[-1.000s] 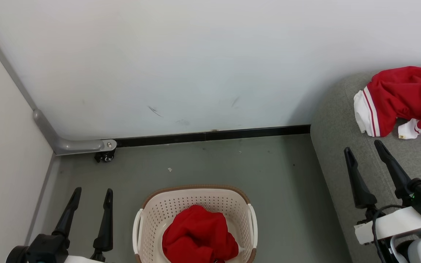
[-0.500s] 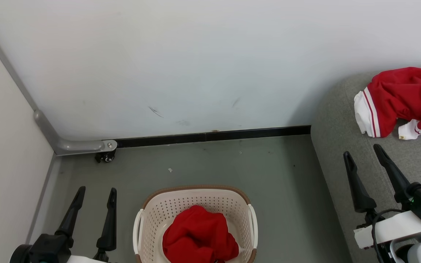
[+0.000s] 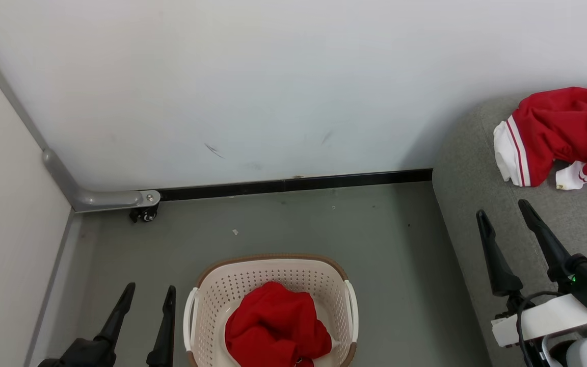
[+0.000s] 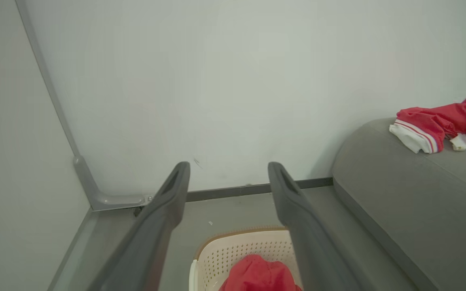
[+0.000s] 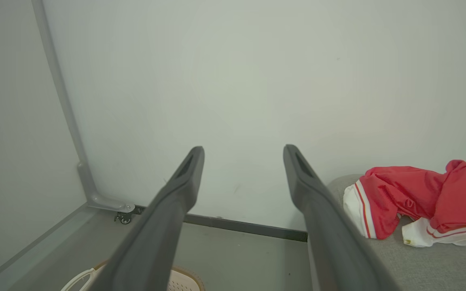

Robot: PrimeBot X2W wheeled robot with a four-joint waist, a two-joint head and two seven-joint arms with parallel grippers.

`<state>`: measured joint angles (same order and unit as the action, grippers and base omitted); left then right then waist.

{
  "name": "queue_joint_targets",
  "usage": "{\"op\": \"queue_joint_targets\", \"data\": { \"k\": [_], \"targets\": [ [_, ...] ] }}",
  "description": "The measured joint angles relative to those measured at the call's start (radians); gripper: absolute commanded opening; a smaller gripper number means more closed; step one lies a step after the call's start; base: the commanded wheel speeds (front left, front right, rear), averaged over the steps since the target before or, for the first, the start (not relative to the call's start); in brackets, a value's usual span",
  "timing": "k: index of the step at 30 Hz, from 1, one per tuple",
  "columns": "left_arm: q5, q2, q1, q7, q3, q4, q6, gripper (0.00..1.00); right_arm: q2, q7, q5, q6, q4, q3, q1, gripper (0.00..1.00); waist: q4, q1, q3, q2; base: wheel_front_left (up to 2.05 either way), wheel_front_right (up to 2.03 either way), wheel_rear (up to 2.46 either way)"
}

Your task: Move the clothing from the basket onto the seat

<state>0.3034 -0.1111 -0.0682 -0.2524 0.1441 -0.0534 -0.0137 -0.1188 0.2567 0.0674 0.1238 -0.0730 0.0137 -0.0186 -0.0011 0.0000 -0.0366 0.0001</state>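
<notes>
Left gripper (image 3: pixel 151 288) lower left, right gripper (image 3: pixel 501 209) lower right: both wide open, empty. Red clothing (image 3: pixel 273 331) in basket (image 3: pixel 293 278), bottom centre.

No readable txt, labels or nos. anywhere.

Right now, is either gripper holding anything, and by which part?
Nothing. Left gripper and right gripper are open and empty. One garment lies in the basket, a second garment on the seat, neither touched.
</notes>
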Motion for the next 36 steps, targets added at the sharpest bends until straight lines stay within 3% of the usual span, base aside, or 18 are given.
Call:
{"op": "queue_joint_targets", "data": {
  "k": [17, 36],
  "targets": [
    [0.004, 0.003, 0.05, 0.024, 0.062, -0.106, 0.053, 1.0, -0.012, 0.0, 0.002, 0.0, -0.044, -0.046, -0.014, 1.0, -0.016, 0.0, -0.073, 0.0, 0.0, 0.0, 0.0],
    [0.012, 0.013, 0.215, 0.095, 0.105, -0.229, 0.087, 1.0, -0.014, 0.0, 0.039, 0.0, -0.115, -0.06, -0.16, 1.0, -0.051, 0.0, -0.217, 0.0, 0.0, 0.0, 0.0]
  ]
}}
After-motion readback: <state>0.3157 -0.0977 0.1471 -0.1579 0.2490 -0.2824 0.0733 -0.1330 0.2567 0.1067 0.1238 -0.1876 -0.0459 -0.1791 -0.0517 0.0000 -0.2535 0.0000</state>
